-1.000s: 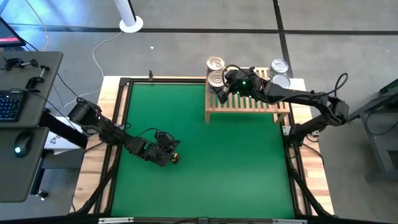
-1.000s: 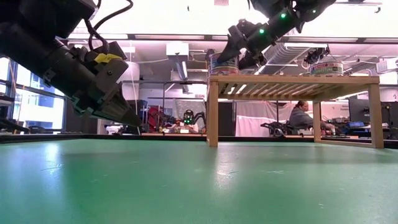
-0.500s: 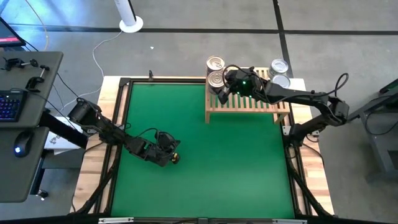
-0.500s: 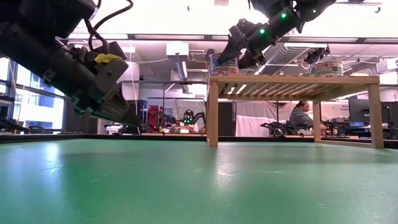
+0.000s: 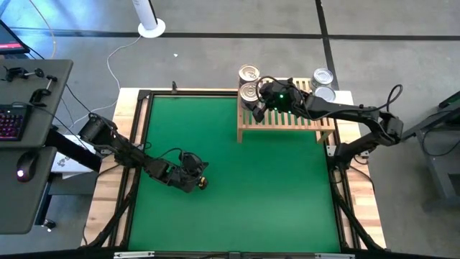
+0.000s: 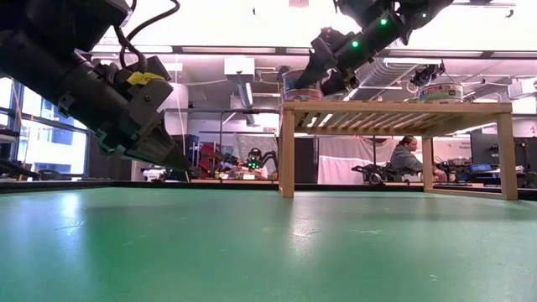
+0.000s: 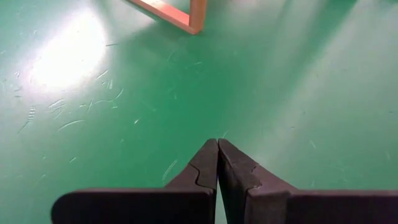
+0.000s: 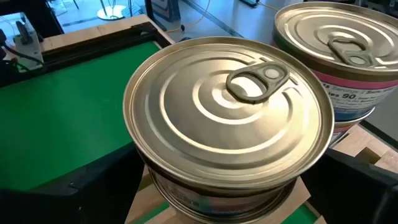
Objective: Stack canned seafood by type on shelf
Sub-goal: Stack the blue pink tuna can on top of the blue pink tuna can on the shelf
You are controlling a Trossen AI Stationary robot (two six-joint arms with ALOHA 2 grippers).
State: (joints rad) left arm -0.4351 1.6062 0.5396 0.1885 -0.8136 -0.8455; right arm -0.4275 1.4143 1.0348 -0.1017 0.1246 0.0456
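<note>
With the right end effector spread wide around the front tin at the shelf's left end, the step in hand appears to be grasping: close evenly so neither finger drags the stack off centre. That tin sits between the fingers, atop another, with a second tin just beside it. The left end effector rests closed over the table, holding nothing

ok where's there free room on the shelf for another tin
The shelf is bare along its slatted middle, between the two left-end tin stacks and the single right-end tins. The open right gripper crowds the left end. The shut left gripper waits over the mat.
</note>
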